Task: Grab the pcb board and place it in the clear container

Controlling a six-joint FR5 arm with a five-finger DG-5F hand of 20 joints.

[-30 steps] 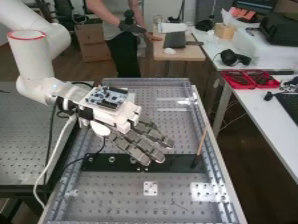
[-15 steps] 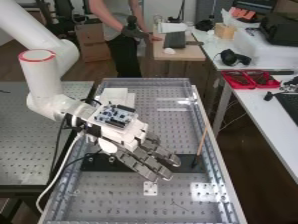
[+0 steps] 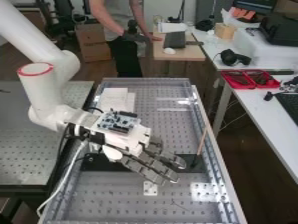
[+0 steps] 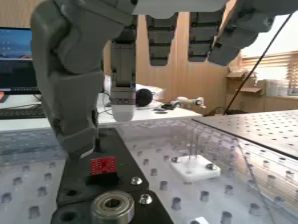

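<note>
High view: camera above the near end of the table [image 3: 110, 197], angled down toward its far end, at moderate range. Wrist view: close and low, directed past the hand [image 3: 133, 142] toward a monitor [image 4: 18, 50]. Shared field: black bar [image 4: 72, 172], perforated tabletop.

Bright, soft indoor light, with glare on the bench.
In the high view, white glare patches lie on the perforated bench [image 3: 179, 186] at its near right and far right, while the floor [image 3: 243, 160] to its right falls dark. Gentle shading rounds the white arm [image 3: 45, 97], and the white table [image 3: 269, 137] on the right is pale and bright. In the wrist view, a window [image 4: 271, 44] glows almost white, pale reflections streak the bench's clear surface, and small highlights glint on the steel bearing [image 4: 112, 206] and screws [image 4: 136, 181].
</note>
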